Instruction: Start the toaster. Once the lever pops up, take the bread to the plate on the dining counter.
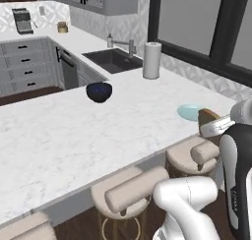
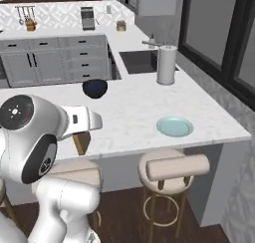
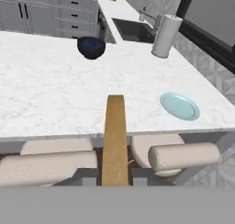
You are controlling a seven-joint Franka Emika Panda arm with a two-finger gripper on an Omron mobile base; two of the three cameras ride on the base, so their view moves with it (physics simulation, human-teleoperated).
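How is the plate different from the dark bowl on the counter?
The plate is flat and pale blue-green; the bowl is deep and dark blue. The plate lies near the counter's stool-side edge; the bowl stands farther back, toward the sink. Both are round and appear empty.

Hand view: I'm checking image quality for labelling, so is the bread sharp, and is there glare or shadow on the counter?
Hand view: bread edge-on, soft-edged, no crust detail; counter evenly lit, no glare. Left base view: bowl casts only a faint shadow.
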